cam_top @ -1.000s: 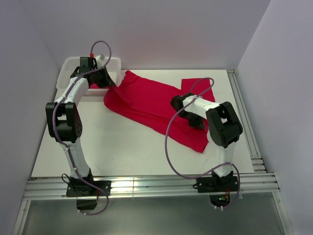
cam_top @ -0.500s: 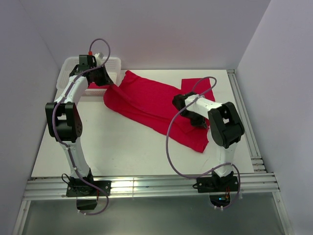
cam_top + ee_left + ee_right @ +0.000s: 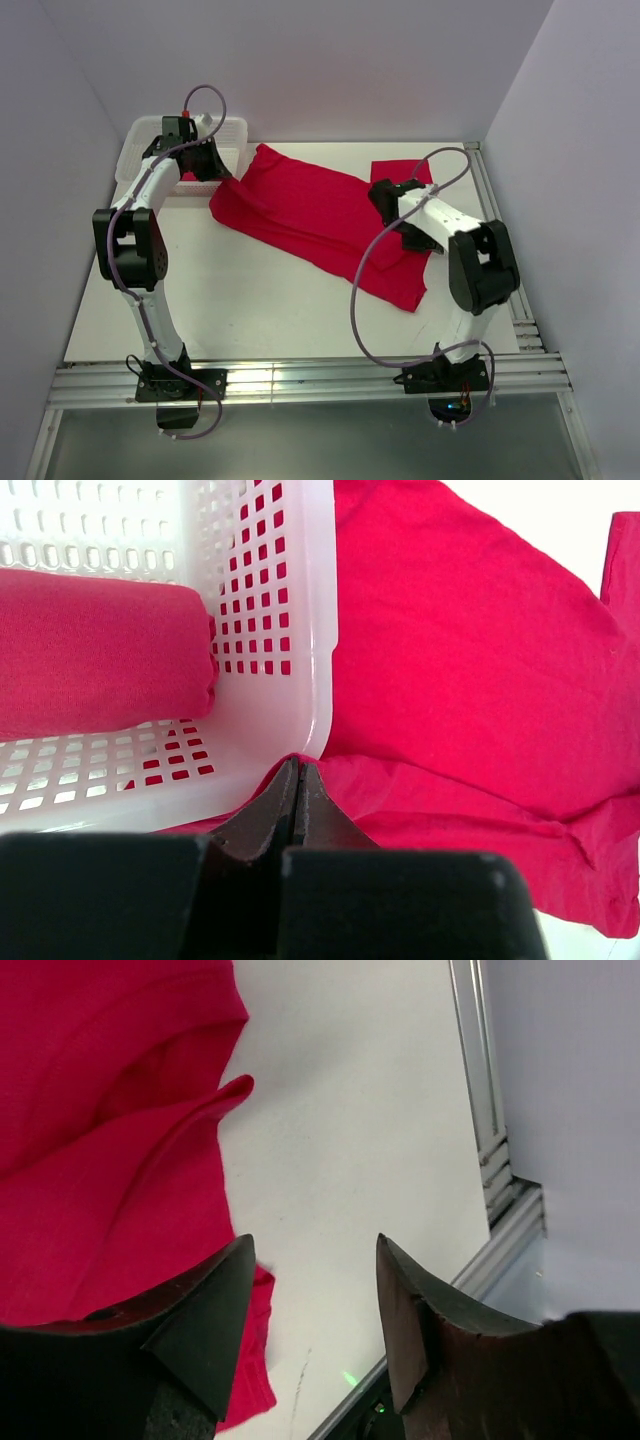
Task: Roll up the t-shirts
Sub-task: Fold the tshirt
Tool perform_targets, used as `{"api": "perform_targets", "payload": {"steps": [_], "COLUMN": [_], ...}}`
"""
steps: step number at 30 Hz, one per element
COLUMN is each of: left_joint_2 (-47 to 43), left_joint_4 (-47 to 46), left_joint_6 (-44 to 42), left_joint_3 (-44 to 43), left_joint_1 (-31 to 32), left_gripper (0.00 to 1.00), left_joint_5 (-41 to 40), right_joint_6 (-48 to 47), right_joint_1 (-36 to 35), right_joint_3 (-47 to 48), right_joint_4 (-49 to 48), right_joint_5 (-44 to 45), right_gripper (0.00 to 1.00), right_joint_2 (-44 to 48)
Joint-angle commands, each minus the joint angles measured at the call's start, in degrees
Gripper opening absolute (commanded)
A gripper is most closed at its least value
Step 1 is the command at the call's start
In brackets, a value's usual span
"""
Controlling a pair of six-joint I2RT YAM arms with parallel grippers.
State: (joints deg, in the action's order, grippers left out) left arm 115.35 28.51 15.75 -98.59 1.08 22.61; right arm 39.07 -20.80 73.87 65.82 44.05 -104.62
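Find the spread t-shirt (image 3: pixel 310 215) lying on the table (image 3: pixel 250 300) with its left end raised to the left gripper's tips, long axis slanting from 10 o'clock, by the basket (image 3: pixel 135 150), down to 4 o'clock near the right arm's base. Find the rolled t-shirt (image 3: pixel 100 650) inside the basket, pressed against its side wall.

See the right gripper (image 3: pixel 315 1250) standing open and holding nothing, low over the spread shirt's 2 o'clock edge. From its wrist, look for cloth at 9 to 11 o'clock and bare table at 1 o'clock toward the rail (image 3: pixel 480 1090).

See the left gripper (image 3: pixel 298 780) closed tight at the shirt's 10 o'clock corner, just beside the basket's corner, with red cloth on both sides of the tips. Cannot confirm any fold pinched between them.

To roll along the long axis, start from a short end. Count the left arm nearer the 10 o'clock end and the right arm nearer the 4 o'clock hem. Probably worth flattening first, given the raised fold by the right gripper.

From above, cannot make out the right fingertips under the wrist, nor the cloth beneath that arm. Cannot tell sleeve from loose flap in the red patch at 1 o'clock. Expect the rolled shirt's far end cut off at the wrist view's edge.
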Motion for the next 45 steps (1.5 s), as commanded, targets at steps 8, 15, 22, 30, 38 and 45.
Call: {"api": "perform_targets", "payload": {"steps": [8,15,22,30,38,45], "left_joint_2": [-0.9,-1.7,-1.1,-2.1,-2.3,-3.1], "left_joint_4": [-0.4,-1.2,-0.9,-1.2,-1.4,-1.8], "left_joint_6": [-1.1,-1.4,-1.5,-1.9,-1.9,-1.7], "left_joint_3": [0.6,2.2,2.0,2.8,3.7,5.0], "left_joint_1": [-0.2,-0.3,-0.3,-0.3,-0.3,-0.3], "left_gripper": [0.0,0.0,0.0,0.0,0.0,0.0], "left_joint_5": [0.7,1.0,2.4,2.3,3.1,3.4], "right_joint_6": [2.3,17.5,21.1,23.9,31.7,39.4], "right_joint_1": [-10.7,-12.7,-13.2,-13.9,-13.9,-13.7], "right_joint_3": [-7.1,-24.7,-28.5,-27.5,-29.0,-34.0], "right_joint_4": [-8.9,-19.3,-22.9,-24.1,-20.7,-17.9], "right_joint_5": [-14.0,-20.3,-22.2,-20.9,-18.4,-18.0], "right_gripper": [0.54,0.4,0.15,0.15,0.0,0.0], "right_joint_2": [17.3,33.6,29.7,23.7,20.1,20.9]}}
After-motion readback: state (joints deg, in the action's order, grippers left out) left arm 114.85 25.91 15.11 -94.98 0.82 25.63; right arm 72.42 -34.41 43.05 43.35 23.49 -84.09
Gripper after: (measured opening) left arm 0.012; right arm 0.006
